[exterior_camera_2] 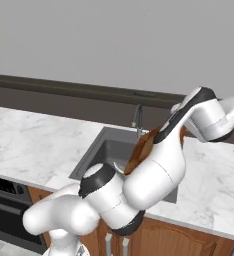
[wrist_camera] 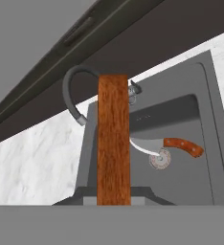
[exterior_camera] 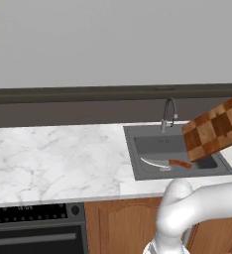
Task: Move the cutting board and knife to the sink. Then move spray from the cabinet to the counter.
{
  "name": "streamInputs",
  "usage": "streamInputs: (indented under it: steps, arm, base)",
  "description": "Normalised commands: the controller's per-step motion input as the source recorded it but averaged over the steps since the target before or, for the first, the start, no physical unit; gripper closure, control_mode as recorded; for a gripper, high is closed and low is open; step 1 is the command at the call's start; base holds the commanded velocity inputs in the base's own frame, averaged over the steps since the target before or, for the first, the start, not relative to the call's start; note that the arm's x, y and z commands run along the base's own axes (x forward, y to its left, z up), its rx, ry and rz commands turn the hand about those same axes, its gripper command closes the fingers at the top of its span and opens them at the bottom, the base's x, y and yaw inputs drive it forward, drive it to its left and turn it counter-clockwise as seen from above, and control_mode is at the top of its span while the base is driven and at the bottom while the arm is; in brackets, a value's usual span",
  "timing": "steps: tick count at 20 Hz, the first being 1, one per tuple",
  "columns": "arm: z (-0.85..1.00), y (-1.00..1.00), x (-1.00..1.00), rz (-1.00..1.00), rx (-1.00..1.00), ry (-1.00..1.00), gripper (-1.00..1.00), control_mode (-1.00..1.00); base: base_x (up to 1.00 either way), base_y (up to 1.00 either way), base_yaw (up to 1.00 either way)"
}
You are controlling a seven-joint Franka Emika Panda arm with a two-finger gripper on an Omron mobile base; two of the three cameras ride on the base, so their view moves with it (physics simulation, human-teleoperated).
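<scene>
The checkered wooden cutting board (exterior_camera: 212, 130) hangs tilted in the air over the right part of the sink (exterior_camera: 152, 145). My gripper (wrist_camera: 114, 197) is shut on it. In the hand view the board (wrist_camera: 113, 139) shows edge-on as a brown upright strip rising from between the fingers. The knife (exterior_camera: 170, 163) lies flat on the sink floor, silver blade to the left, reddish handle to the right. In the hand view the knife (wrist_camera: 176, 146) lies beside the drain, right of the board. From the right base view my arm covers most of the board (exterior_camera_2: 141, 150) and the basin (exterior_camera_2: 101, 150).
The dark curved faucet (exterior_camera: 169, 114) stands at the sink's back edge, close behind the board. White marble counter (exterior_camera: 53, 158) stretches to the left of the sink. A black stove (exterior_camera: 29, 213) sits at the lower left, with wooden cabinet fronts (exterior_camera: 123, 223) under the counter.
</scene>
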Motion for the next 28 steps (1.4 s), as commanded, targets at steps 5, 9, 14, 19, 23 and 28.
streamInputs:
  steps: [5, 9, 14, 19, 23, 28]
  arm:
    - [-0.38, 0.0, 0.15, 0.0, 0.03, 0.01, 1.0, -1.0]
    - [-0.46, 0.0, 0.03, 0.0, 0.04, 0.02, 1.0, -1.0]
    - [-0.46, 0.0, 0.03, 0.0, 0.04, 0.0, 1.0, -1.0]
    - [-0.49, 0.02, 0.0, 0.0, 0.05, 0.0, 1.0, -1.0]
    - [-0.41, 0.08, 0.04, 0.0, 0.05, 0.0, 1.0, -1.0]
    - [-0.04, 0.03, 0.32, 0.0, 0.09, 0.01, 1.0, -1.0]
  base:
    - [0.0, 0.0, 0.0]
    - [0.0, 0.0, 0.0]
    - [0.0, 0.0, 0.0]
    - [0.0, 0.0, 0.0]
    - [0.0, 0.0, 0.0]
    - [0.0, 0.0, 0.0]
